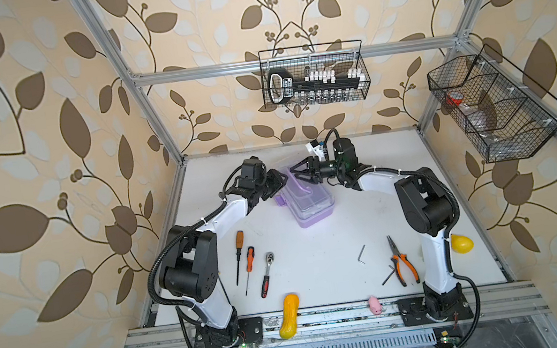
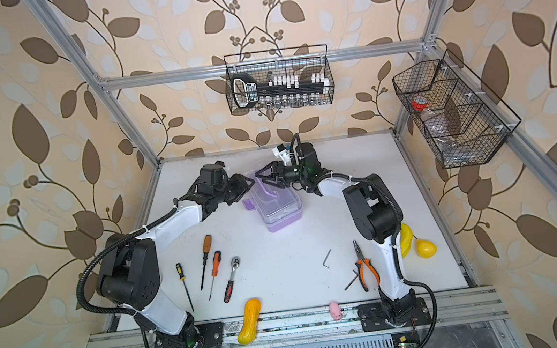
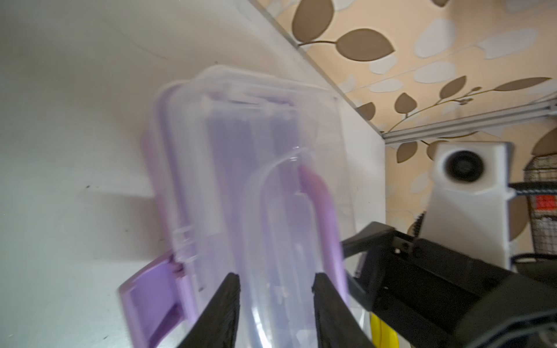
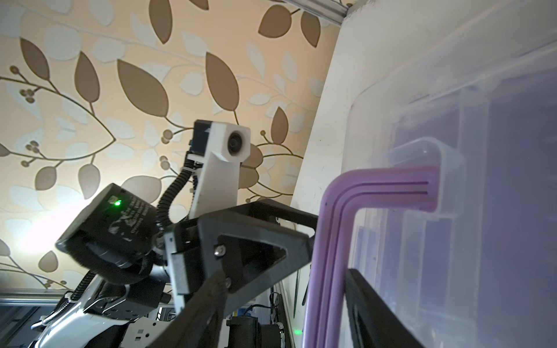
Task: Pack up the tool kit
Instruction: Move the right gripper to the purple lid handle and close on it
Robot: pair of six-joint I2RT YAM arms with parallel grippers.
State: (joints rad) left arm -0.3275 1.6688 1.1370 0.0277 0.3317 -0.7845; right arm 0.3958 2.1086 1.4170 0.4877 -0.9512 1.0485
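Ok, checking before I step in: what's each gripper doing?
Left gripper: open, holding nothing, by the box.
Right gripper: open, jaws either side of the box's handle.

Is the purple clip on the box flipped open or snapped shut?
Open: the clip sticks out sideways from the tool kit.

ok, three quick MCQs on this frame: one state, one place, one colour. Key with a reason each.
1. The tool kit's purple latch: A flipped open; B snapped shut; C missing.
2. The pliers lie: A inside the tool kit; B on the table by the right arm; C on the kit's lid.
3. The pliers' grips: A blue; B green; C orange and black.
Key: 1A, the flap hangs out from the box; 2B, they lie flat beside that arm; 3C, seen in both top views.
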